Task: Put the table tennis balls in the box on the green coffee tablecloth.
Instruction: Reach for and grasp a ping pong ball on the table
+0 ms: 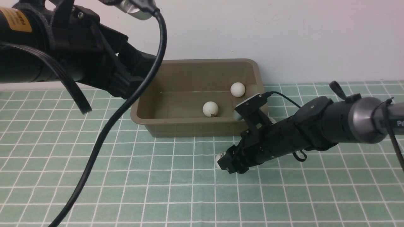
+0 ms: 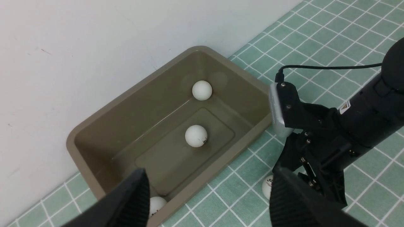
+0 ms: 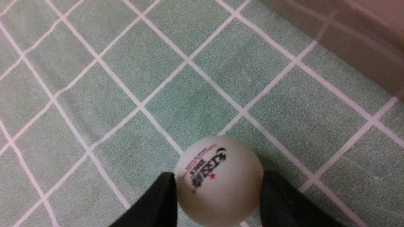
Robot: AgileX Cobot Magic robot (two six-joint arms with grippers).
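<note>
The olive-brown box (image 1: 195,61) stands at the back of the green checked tablecloth (image 1: 157,195). Three white table tennis balls (image 1: 210,109) (image 1: 237,89) lie in it. The left wrist view shows all three, one of them (image 2: 157,204) at the box's near end. My right gripper (image 1: 225,162) is low on the cloth in front of the box. In the right wrist view it (image 3: 217,181) is closing on a logo-printed ball (image 3: 219,179), a finger at each side. My left gripper (image 2: 209,171) is open and empty, high above the box.
A white wall runs right behind the box. My left arm (image 1: 79,56) and its black cable (image 1: 104,135) hang over the left of the cloth. The box's brown wall (image 3: 347,37) lies close beyond the logo-printed ball.
</note>
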